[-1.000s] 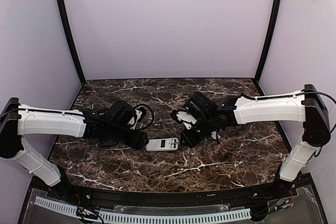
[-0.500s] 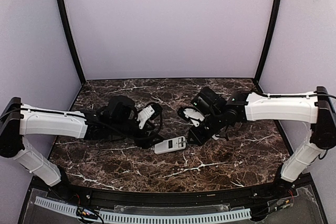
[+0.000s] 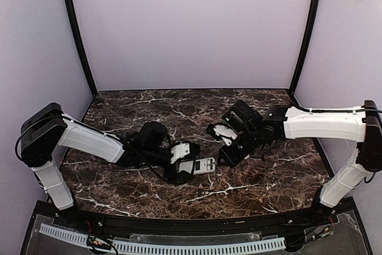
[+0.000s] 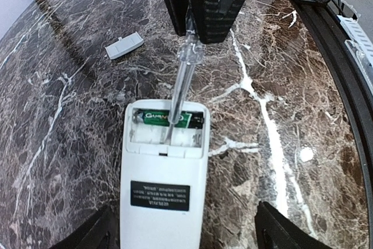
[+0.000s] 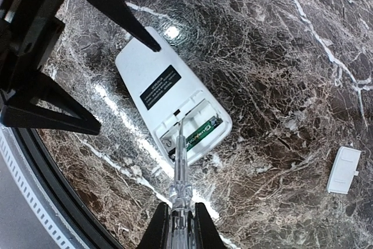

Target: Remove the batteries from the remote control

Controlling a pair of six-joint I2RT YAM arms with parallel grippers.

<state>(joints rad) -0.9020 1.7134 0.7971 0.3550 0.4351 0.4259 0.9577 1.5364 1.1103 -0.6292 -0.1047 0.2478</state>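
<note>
White plastic, slim and rectangular, the remote control [image 4: 163, 185] lies back-up on the dark marble table [image 4: 303, 86]. A black label crosses its middle, and its battery bay is uncovered at the end farthest from my left pincer [image 4: 183, 232]. That pincer is spread wide, one finger on either side of the remote's near end, gripping nothing.

In the bay one battery [image 4: 166, 119] shows, green-wrapped with pale lettering. It lies crosswise in the slot farthest from my left fingers; the slot nearer them shows only white plastic.

My right pincer [image 5: 179, 225] is clamped on a thin clear probe [image 5: 179, 161]. The probe reaches straight out ahead of its fingertips and down into the bay, passing over the battery. Whether the tip touches it I cannot tell.

Off to one side of the right pincer, well apart from the remote, a small white cover plate [image 5: 344, 170] lies flat on the marble. My two pincers face each other across the remote, the probe between them.
</note>
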